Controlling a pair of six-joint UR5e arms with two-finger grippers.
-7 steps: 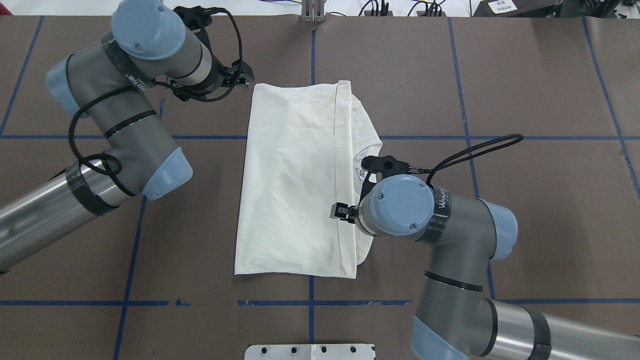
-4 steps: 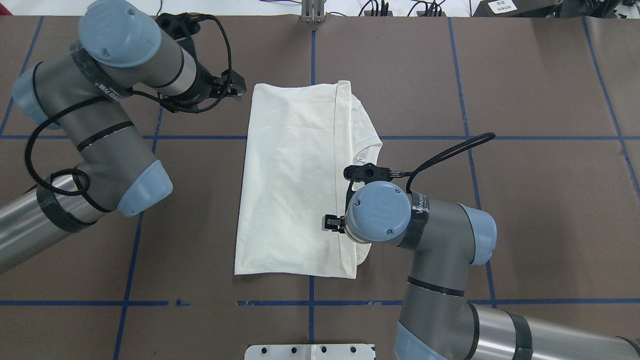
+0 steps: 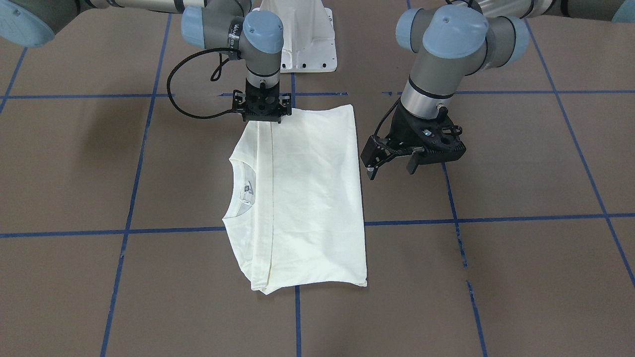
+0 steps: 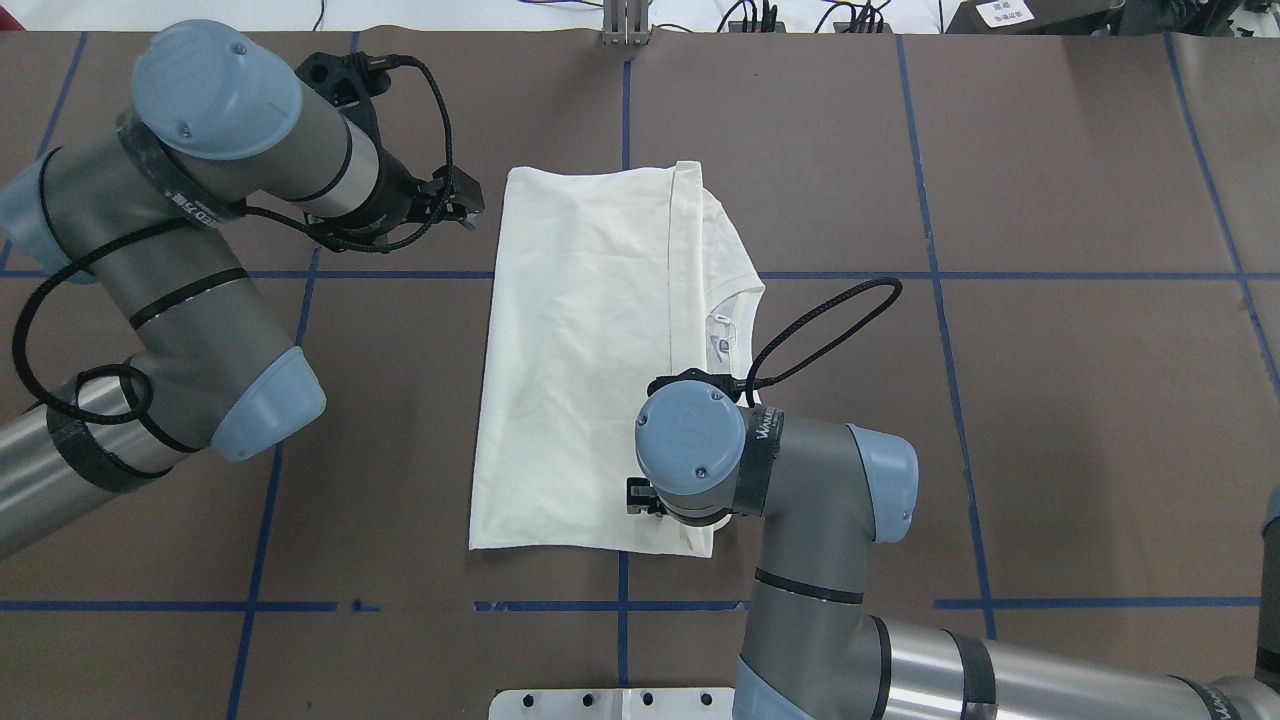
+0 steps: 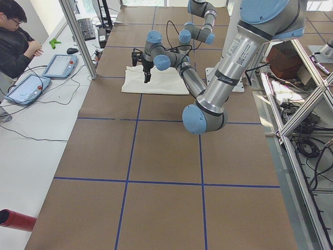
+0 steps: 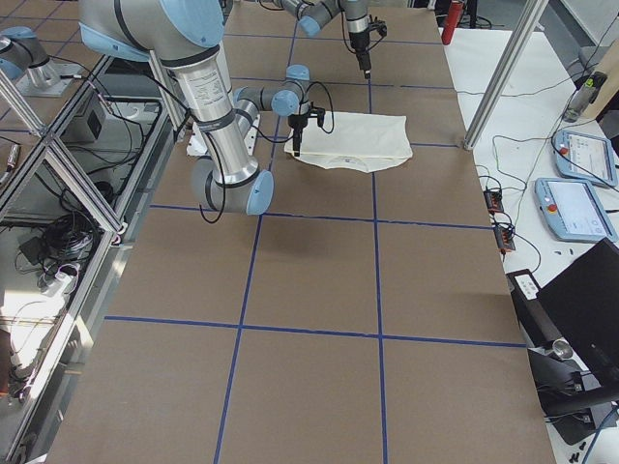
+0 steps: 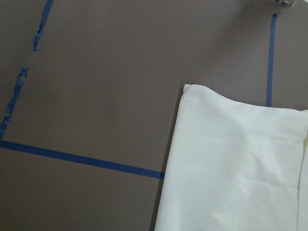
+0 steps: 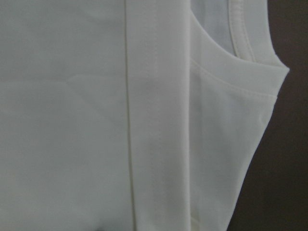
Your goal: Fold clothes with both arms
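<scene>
T-shirt (image 4: 580,370) lay folded flat on brown table (image 4: 1050,400), just ahead of white base plate (image 4: 620,703). Plain side was up. Collar peeked out at its right edge, under hemmed flap.

Right gripper (image 3: 262,116) pointed straight down at shirt corner nearest base plate, on collar side. Finger gap was wide.

Left gripper (image 3: 391,168) was farther from base plate, just beside shirt's left edge. It was clear of fabric, fingers spread wide, holding nothing.
</scene>
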